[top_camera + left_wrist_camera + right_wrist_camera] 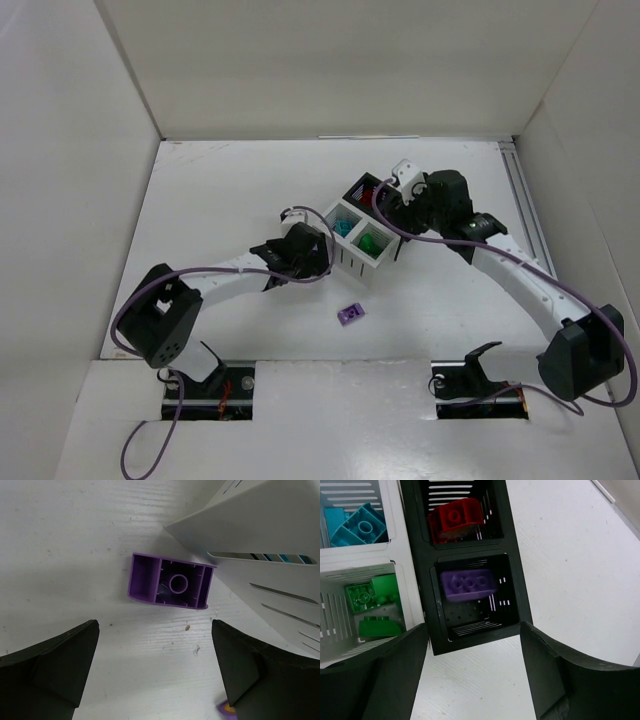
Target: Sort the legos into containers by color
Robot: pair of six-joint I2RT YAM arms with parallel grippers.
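Observation:
The containers (352, 262) stand mid-table as a 2x2 block. In the right wrist view the white bins hold teal legos (360, 526) and green legos (372, 605). The black bins (420, 580) hold a red lego (452, 516) and a purple lego (467, 585). My right gripper (472, 647) is open and empty above the black bins' near edge, and shows in the top view (393, 212). My left gripper (155, 630) is open and empty over an upside-down purple lego (170, 582) beside a white bin (260, 525). It sits left of the block in the top view (318, 250).
Another purple lego (351, 314) lies on the table in front of the block. A purple scrap (225, 710) shows by my left gripper's right finger. White walls enclose the table on three sides. A rail (525, 200) runs along the right edge.

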